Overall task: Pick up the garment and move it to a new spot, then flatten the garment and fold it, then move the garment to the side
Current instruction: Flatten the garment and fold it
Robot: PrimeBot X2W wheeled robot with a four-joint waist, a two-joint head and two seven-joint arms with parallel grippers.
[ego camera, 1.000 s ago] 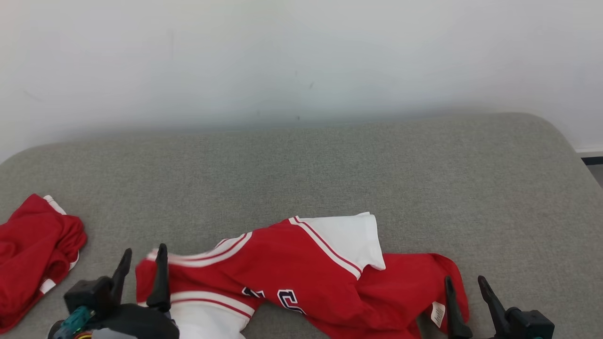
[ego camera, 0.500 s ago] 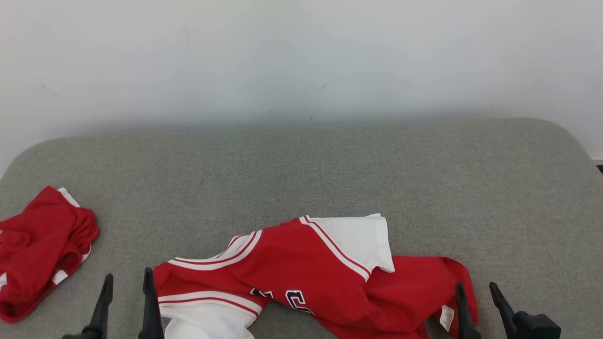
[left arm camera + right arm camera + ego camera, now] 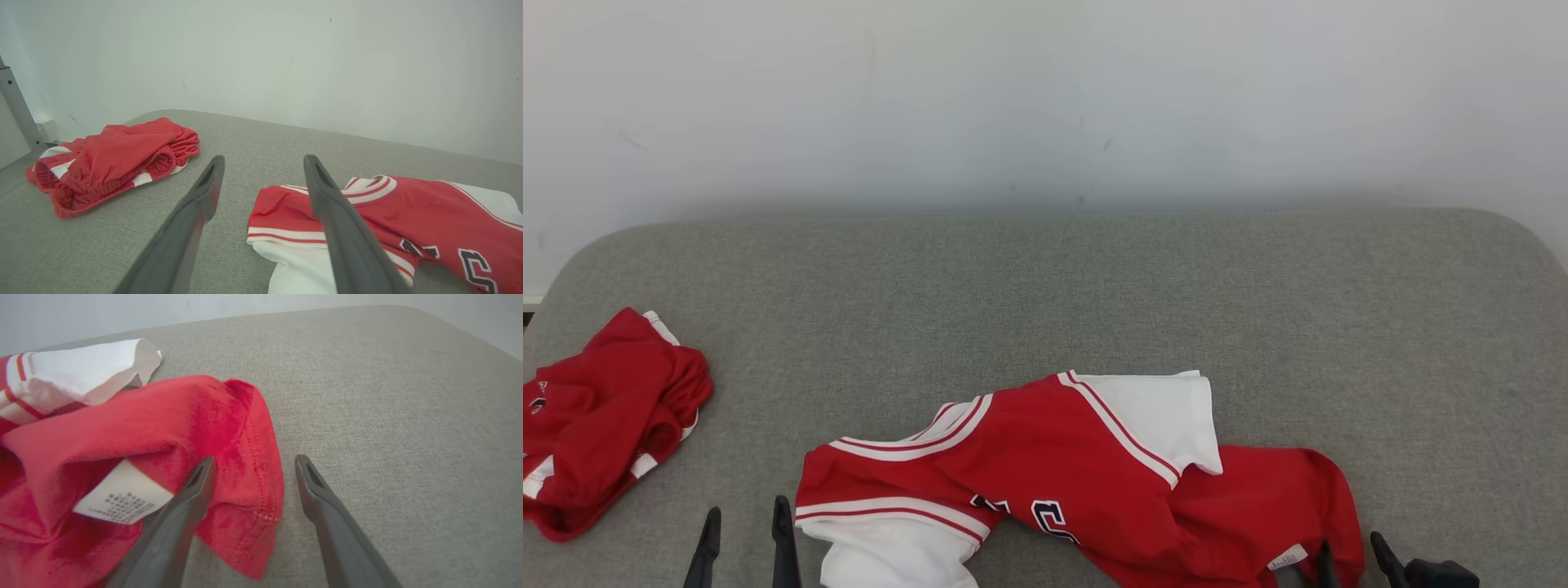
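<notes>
The garment (image 3: pixel 1054 465), a red and white jersey with dark lettering, lies rumpled on the near part of the grey cushion (image 3: pixel 1094 294). My left gripper (image 3: pixel 743 539) is open beside the jersey's left sleeve, with nothing between its fingers. In the left wrist view the left gripper (image 3: pixel 263 163) points past the sleeve (image 3: pixel 294 220), whose edge lies under the right finger. My right gripper (image 3: pixel 1347 559) is open at the jersey's right end. In the right wrist view the right gripper (image 3: pixel 255 461) straddles the red hem (image 3: pixel 245 457), and a white label (image 3: pixel 122 498) lies by the left finger.
A second red garment (image 3: pixel 605 416) with white trim lies bunched at the cushion's left edge, seen also in the left wrist view (image 3: pixel 114 159). A pale wall (image 3: pixel 1045 98) stands behind the cushion. Bare grey fabric stretches across the back and right.
The camera has shifted, so everything sits further right in the picture. Both grippers have sunk toward the bottom edge; the left one has drawn back from the jersey's left sleeve.
</notes>
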